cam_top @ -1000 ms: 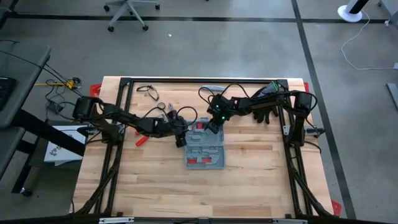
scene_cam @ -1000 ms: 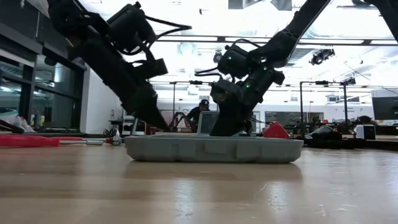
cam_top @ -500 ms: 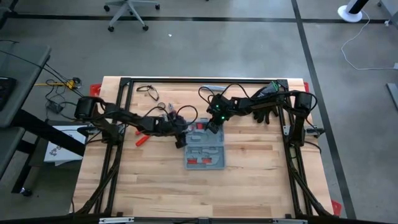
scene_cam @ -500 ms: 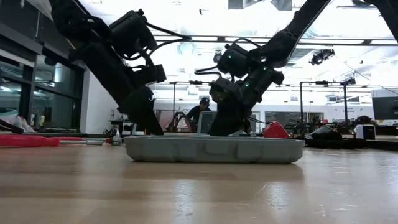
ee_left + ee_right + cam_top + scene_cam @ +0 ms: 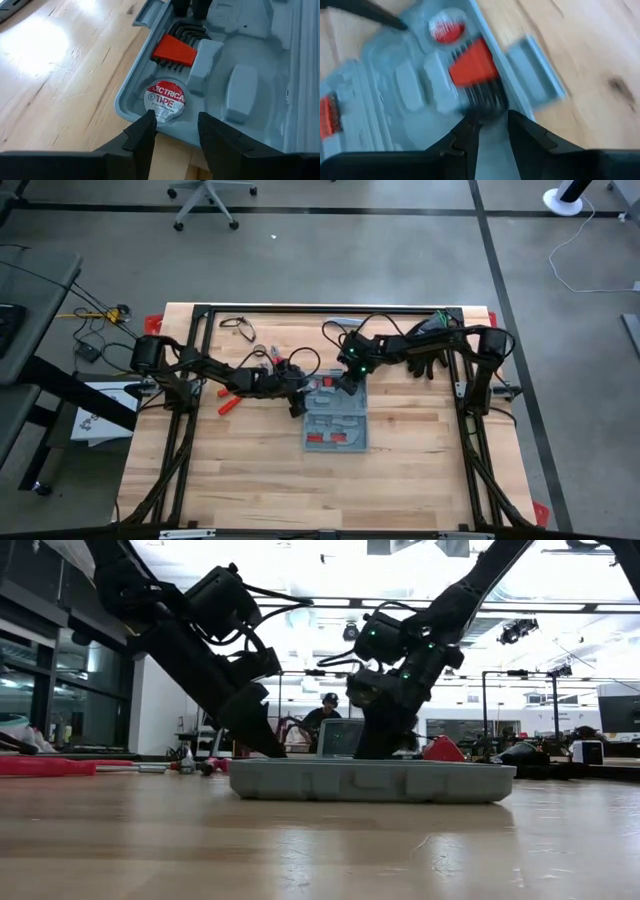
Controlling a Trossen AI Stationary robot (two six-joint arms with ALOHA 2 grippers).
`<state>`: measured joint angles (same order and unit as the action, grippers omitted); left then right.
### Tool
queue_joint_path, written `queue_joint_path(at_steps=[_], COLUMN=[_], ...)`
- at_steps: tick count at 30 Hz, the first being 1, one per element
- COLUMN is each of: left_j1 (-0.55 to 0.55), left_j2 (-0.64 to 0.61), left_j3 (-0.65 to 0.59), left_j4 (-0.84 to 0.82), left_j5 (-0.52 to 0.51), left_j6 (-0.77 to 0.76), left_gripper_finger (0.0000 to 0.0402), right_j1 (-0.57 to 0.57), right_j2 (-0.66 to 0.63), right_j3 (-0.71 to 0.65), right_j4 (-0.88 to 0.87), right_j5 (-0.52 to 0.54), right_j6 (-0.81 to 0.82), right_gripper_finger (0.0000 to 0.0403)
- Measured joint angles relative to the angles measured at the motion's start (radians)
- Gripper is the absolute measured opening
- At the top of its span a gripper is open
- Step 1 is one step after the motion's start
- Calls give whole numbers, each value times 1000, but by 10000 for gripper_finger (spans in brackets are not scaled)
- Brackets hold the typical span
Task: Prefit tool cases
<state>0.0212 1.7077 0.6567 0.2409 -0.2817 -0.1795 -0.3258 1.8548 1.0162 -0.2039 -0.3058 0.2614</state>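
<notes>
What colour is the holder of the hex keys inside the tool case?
Red; the holder shows best in the left wrist view, in the blue-grey tool case.

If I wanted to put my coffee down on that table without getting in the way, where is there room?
The near half of the table, in front of the open case, is bare wood, as is the strip to the case's right. The far side is crowded: the left gripper and right gripper meet at the case, with a red tool and cables beside them.
</notes>
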Motion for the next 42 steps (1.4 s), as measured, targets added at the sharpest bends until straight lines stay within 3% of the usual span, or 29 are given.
queue_joint_path(at_steps=[21,34,42], left_j1=[-2,-3,-3], left_j2=[2,1,10], left_j3=[-3,-4,-6], left_j4=[43,50,53], left_j5=[17,34,56], left_j6=[-14,-28,-29], left_gripper_finger=[140,140,140], right_j1=[-5,34,31], right_j2=[-41,44,56], right_j3=[2,4,0], right_j4=[-44,27,190], right_j5=[14,2,-124], right_j6=[-6,15,66], right_gripper_finger=[99,99,99])
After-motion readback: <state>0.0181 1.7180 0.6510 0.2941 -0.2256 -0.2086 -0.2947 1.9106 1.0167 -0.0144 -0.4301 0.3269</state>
